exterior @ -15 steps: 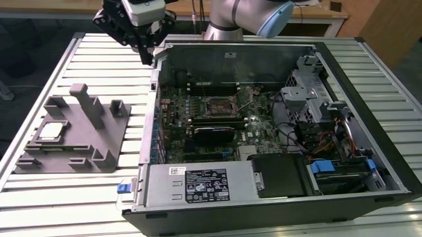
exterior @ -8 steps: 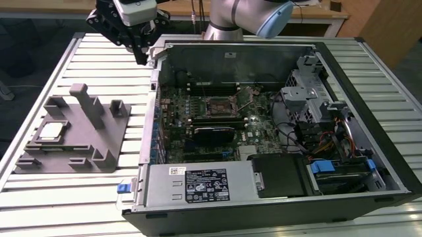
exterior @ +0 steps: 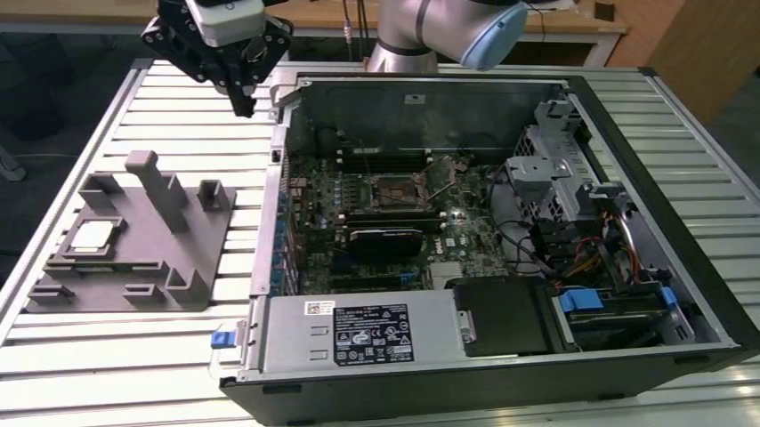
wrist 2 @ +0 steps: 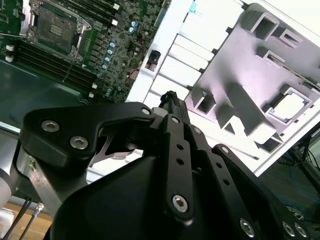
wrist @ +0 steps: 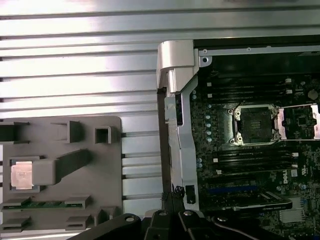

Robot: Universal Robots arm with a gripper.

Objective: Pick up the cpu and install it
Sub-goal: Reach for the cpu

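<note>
Zero steps done: cpu (exterior: 92, 236) untouched in holder (exterior: 190, 276), exterior view's left; socket (exterior: 392, 189) bare; hand (exterior: 245, 108) pressed together, empty, hovering beside case (exterior: 428, 102).

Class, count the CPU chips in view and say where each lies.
1. The cpu lies in the grey fixture, at the exterior view's left of the computer case. The socket looks empty.

Silver arm (exterior: 401, 40), blue cap (exterior: 493, 37), black tool (exterior: 244, 107) — steel screws (wrist 2: 180, 202)
</note>
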